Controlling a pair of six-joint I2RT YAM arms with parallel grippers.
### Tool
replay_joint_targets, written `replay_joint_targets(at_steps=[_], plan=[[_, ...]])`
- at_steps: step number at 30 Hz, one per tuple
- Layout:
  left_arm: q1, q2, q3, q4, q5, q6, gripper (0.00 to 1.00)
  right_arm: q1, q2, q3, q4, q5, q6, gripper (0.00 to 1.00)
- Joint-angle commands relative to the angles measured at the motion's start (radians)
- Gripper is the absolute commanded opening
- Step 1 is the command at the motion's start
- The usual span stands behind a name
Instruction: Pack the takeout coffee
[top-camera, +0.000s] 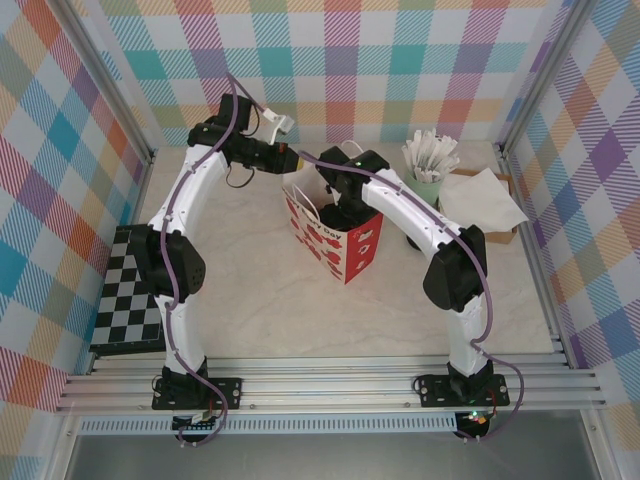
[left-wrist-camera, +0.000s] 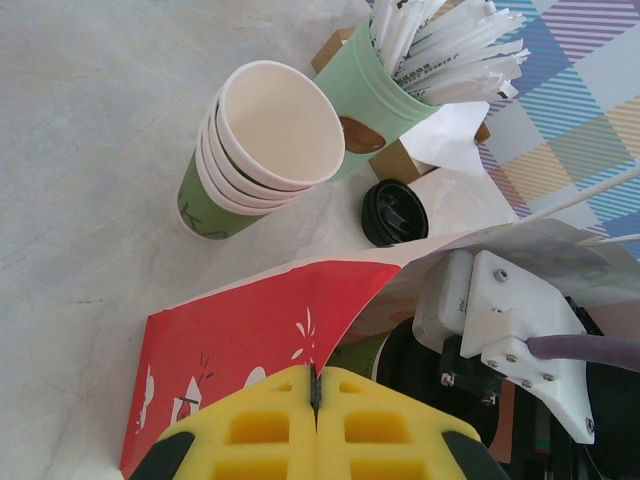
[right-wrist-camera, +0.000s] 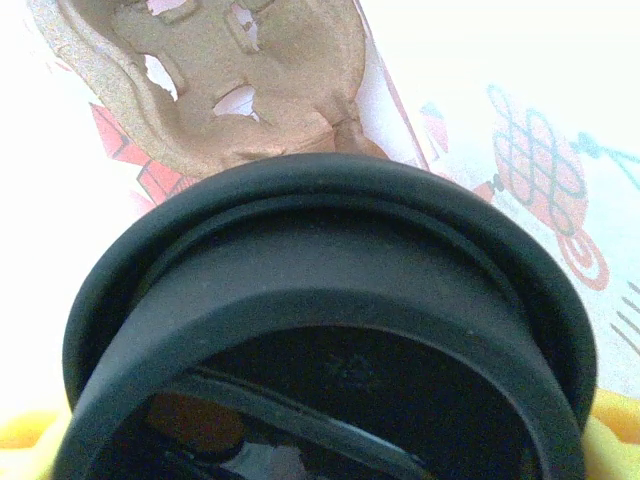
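Observation:
The red paper bag (top-camera: 335, 245) stands open mid-table. My left gripper (left-wrist-camera: 316, 385) is shut on the bag's red rim (left-wrist-camera: 250, 335), pinching the paper between its yellow pads, and holds that edge up from the far left side (top-camera: 285, 158). My right gripper (top-camera: 345, 203) reaches down into the bag's mouth. In the right wrist view the takeout coffee's black lid (right-wrist-camera: 330, 300) sits right between the yellow fingers (right-wrist-camera: 25, 445), which grip the cup. Beneath it, at the bag's bottom, lies a brown cardboard cup carrier (right-wrist-camera: 250, 80).
To the right of the bag stand a stack of lidless cups (left-wrist-camera: 250, 150), a mint-green pot of white sachets (left-wrist-camera: 385, 100) and a loose black lid (left-wrist-camera: 393, 212). White napkins (top-camera: 485, 200) lie at the back right. A checkerboard (top-camera: 130, 290) covers the left edge.

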Motion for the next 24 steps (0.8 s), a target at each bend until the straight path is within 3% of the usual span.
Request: replay_joint_targets(at_steps=[1, 24], plan=[[0.01, -0.012, -0.002, 0.005, 0.017, 0.012, 0.0, -0.006, -0.018, 0.015, -0.036, 0.001, 0.018, 0.59], [0.012, 0.01, 0.029, -0.002, -0.002, -0.022, 0.0, -0.006, -0.035, -0.091, 0.023, -0.036, 0.01, 0.59]])
